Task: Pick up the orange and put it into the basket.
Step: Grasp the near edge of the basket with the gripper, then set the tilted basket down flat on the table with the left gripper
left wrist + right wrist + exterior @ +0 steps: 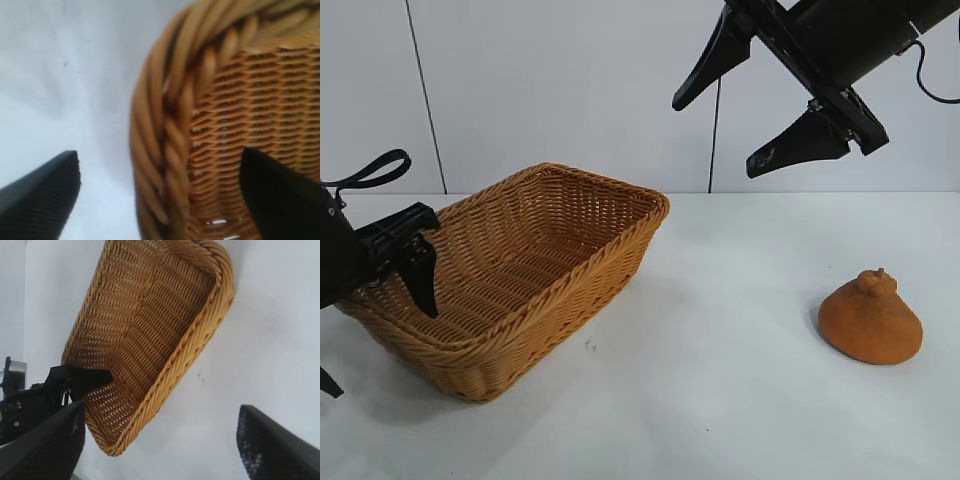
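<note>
While the orange [870, 318] sits on the table [720, 400] well apart from the basket [560, 180], the wide-open, empty right gripper [745, 105] should drop squarely over it; the left gripper [160, 192], open and empty, straddles the rim.

A white table top [720, 400] fills the lower part of the exterior view. Its surface is smooth and matte, and soft grey shadows are cast on it. A few small dark specks [588, 346] are seen on it near the middle. Behind the table a pale wall [560, 90] of flat panels is seen. The panels are divided by thin dark vertical seams [424, 95], one at the left and one right of the middle. The light is even and diffuse.
</note>
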Controlling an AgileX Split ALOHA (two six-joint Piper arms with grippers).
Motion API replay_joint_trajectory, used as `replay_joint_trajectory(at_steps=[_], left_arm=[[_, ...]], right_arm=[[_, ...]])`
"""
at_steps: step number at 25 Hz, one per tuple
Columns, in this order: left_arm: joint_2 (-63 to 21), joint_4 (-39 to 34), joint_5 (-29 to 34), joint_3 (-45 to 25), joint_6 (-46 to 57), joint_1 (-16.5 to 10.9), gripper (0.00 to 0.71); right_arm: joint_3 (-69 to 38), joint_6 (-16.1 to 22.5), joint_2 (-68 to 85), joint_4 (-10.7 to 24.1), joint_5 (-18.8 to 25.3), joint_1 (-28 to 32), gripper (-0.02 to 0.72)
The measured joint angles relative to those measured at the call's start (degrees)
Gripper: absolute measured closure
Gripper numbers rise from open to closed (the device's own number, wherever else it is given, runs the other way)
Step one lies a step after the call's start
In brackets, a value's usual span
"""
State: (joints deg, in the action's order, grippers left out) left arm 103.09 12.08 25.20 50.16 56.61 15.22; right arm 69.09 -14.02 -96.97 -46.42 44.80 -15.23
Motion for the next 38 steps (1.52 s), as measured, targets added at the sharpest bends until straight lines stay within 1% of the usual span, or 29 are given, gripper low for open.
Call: replay_joint_trajectory(at_steps=[2, 3, 5, 8, 9, 10, 12, 14, 19, 21, 26, 31, 35, 38], left_arm=[[0.00, 0.18, -0.28, 0.00, -0.18, 0.00, 0.137], [0.00, 0.19, -0.28, 0.00, -0.18, 0.00, 0.178], [0.00, 0.24, -0.28, 0.00, -0.20, 0.00, 0.300], [0.00, 0.24, 0.12, 0.00, -0.20, 0.00, 0.571], [0.00, 0.76, 0.17, 0.00, 0.24, -0.05, 0.612], [0.00, 0.99, 0.25, 0.09, -0.01, -0.21, 0.626], [0.00, 1.72, 2.20, 1.00, -1.28, -0.78, 0.626], [0.00, 2.98, 4.89, 2.90, -4.10, -2.12, 0.626], [0.77, 10.81, 10.27, 10.11, -17.21, -6.27, 0.626], [1.77, 12.33, 12.60, 13.49, -21.15, -7.30, 0.626], [5.44, 12.22, 19.76, 21.26, -28.23, -7.47, 0.626], [7.79, 11.77, 25.65, 26.78, -37.49, -7.47, 0.626], [8.65, 11.71, 29.50, 28.90, -43.68, -7.47, 0.626], [8.86, 11.57, 30.29, 29.17, -46.71, -7.16, 0.626]], right_arm=[[0.00, 0.00, 0.00, 0.07, 0.00, 0.00, 0.135], [0.00, 0.00, 0.00, 0.07, 0.00, 0.00, 0.135], [0.00, 0.00, 0.00, 0.07, 0.02, 0.00, 0.135], [0.00, 0.00, 0.00, 0.07, 0.07, 0.00, 0.135], [0.00, 0.00, 0.00, 0.14, 0.07, 0.00, 0.135], [0.00, 0.00, 0.00, 0.14, 0.12, 0.00, 0.135], [0.00, 0.00, 0.00, 0.14, 0.19, 0.00, 0.135], [0.00, 0.00, 0.00, 0.16, 0.19, 0.00, 0.135], [0.00, 0.00, 0.00, 0.21, 0.19, 0.00, 0.135], [0.00, 0.00, 0.00, 0.21, 0.19, 0.00, 0.135], [0.00, 0.00, 0.00, 0.21, 0.24, 0.00, 0.135], [0.00, 0.00, 0.00, 0.21, 0.24, 0.00, 0.135], [0.00, 0.00, 0.00, 0.21, 0.24, 0.00, 0.135], [0.00, 0.00, 0.00, 0.21, 0.24, 0.00, 0.135]])
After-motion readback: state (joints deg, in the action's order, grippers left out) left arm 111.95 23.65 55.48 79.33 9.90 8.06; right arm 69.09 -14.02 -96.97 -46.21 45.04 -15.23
